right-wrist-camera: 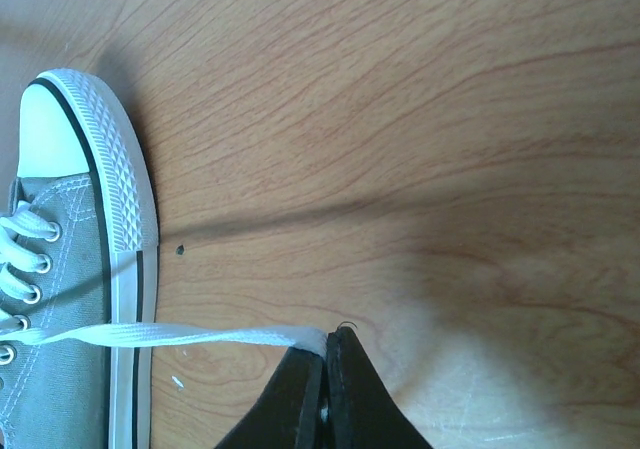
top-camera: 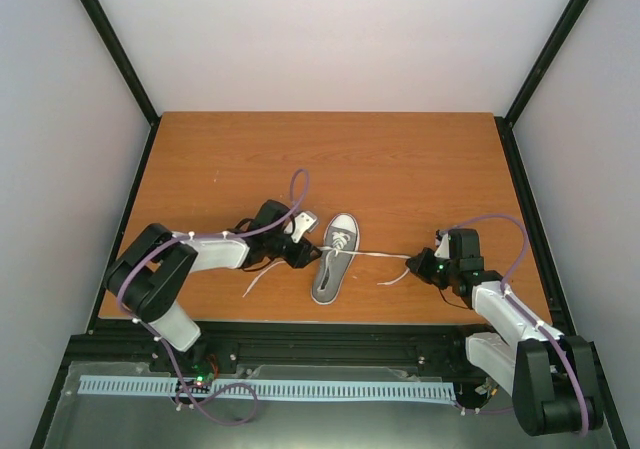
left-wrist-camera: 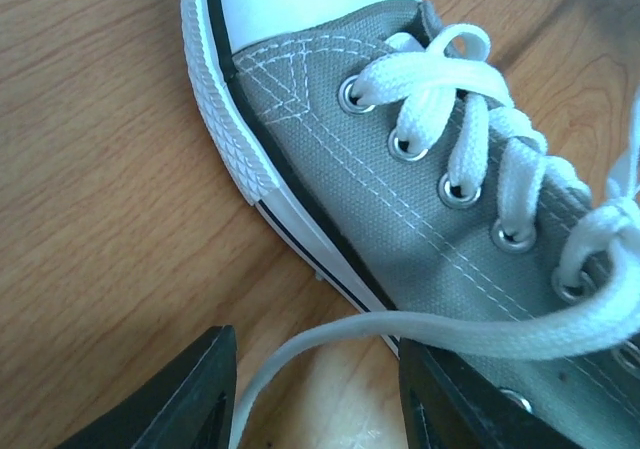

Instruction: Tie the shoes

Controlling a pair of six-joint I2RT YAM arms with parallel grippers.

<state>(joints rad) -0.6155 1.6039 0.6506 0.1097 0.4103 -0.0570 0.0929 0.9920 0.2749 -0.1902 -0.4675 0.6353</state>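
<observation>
Top external view: the grey sneaker (top-camera: 335, 259) sits on its sole near the front-middle of the wooden table (top-camera: 400, 159). Its toe cap points away from my bases and it lies btwn my two pincers. The laces are threaded thru the eyelets (left-wrist-camera: 459, 191), but I see no bow and no loops. Whether a first cross-over is made at the top eyelets, I can't tell.

The right lace (right-wrist-camera: 200, 336) runs out sideways from the shoe, lifted clear of the wood and fairly taut. My right pincer (right-wrist-camera: 328, 354) is clamped tight on it, jaws fully together, well apart from the sole.

The left lace (left-wrist-camera: 400, 329) curves down off the sneaker's other side. My left pincer (left-wrist-camera: 315, 389) is right beside the sole w/ jaws about half apart. They straddle that lace and aren't pinching it; it passes loose btwn the fingers.

So as I judge it, the task is early. One end is secured and the other is lined up for a grab. The left pinch, crossing the ends, the loops and the final pull tight are all left to do.
</observation>
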